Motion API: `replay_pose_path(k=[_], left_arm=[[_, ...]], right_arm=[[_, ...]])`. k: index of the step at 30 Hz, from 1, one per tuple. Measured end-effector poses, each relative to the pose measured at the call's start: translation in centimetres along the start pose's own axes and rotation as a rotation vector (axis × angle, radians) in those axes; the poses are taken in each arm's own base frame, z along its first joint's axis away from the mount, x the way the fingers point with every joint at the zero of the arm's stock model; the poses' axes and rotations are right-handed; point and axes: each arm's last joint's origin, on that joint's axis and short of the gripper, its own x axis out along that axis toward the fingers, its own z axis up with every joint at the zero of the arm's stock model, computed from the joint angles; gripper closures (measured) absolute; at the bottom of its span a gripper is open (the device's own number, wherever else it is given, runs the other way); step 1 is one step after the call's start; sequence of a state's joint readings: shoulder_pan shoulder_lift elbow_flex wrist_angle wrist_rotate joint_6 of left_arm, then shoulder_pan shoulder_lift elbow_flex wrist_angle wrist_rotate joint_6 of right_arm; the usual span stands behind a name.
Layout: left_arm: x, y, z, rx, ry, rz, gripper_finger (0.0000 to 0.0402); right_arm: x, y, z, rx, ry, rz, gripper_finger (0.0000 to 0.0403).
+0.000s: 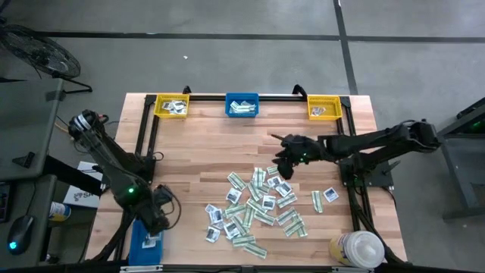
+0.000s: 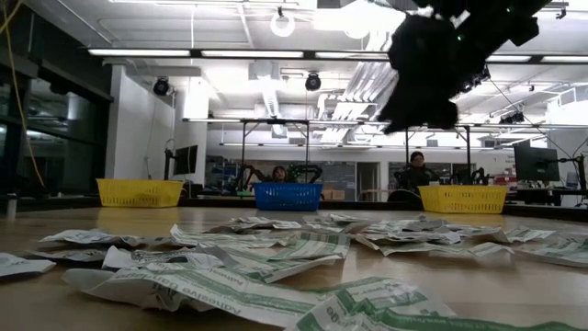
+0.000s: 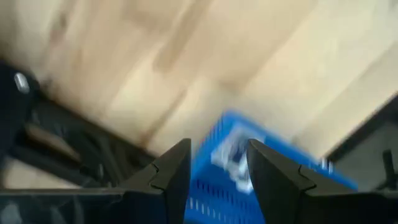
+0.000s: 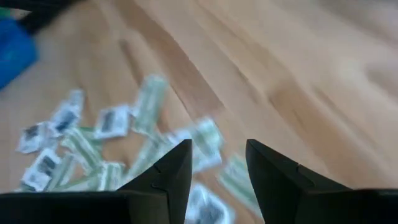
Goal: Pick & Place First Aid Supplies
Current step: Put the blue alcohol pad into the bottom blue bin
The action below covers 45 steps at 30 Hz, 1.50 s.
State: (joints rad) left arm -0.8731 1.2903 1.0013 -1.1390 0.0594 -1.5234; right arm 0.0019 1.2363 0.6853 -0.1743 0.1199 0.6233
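Nearest us in the low view lie green-and-white strip packets [image 2: 248, 290], crumpled flat on the wooden counter [image 1: 227, 148]. From above we see the whole scatter of first aid packets [image 1: 258, 205], narrow green strips mixed with squarish white ones, spread over the counter's middle toward its front edge, with two [image 1: 324, 197] lying a little apart toward the right edge.

The right gripper [image 1: 282, 163] hangs above the far rim of the scatter, clear of the counter; its jaws stand apart with nothing between them.

The left gripper [image 1: 158, 221] is at the front left corner, over a blue bin [image 1: 146, 243] that sits on the counter. Its jaws are released and empty, and we see a white packet [image 3: 231, 158] lying in that bin below them.

Along the back edge stand a yellow bin [image 1: 171, 106], a blue bin [image 1: 242, 105] and another yellow bin [image 1: 324, 108], each holding some packets. A white-capped bottle [image 1: 358, 249] stands at the front right corner.
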Motion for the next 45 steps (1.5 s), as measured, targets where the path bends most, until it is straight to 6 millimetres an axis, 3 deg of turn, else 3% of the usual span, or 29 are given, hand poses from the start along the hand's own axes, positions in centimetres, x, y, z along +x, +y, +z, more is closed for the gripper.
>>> replay_pose_path(k=[12,22,31,40,45], left_arm=[[-1.1,-0.1,8.2,0.122,-0.552,0.014,0.0248],[-2.4,0.3,13.3,0.263,-0.746,0.014,0.0248],[-3.3,0.4,15.3,0.325,-0.827,-0.022,0.0248],[-3.4,0.3,15.4,0.398,-0.82,-0.025,0.0248],[-3.4,0.4,15.4,0.415,-0.82,-0.017,0.0248]], right_arm=[[-1.9,-3.0,-4.3,0.364,0.465,-0.356,0.0261],[-3.1,-2.3,-6.4,0.476,0.613,-0.463,0.0261],[-4.4,-0.9,-8.6,0.638,0.606,-0.622,0.0261],[-5.7,0.2,-10.5,0.834,0.512,-0.765,0.0261],[-5.8,0.6,-11.5,0.882,0.55,-0.847,0.0261]])
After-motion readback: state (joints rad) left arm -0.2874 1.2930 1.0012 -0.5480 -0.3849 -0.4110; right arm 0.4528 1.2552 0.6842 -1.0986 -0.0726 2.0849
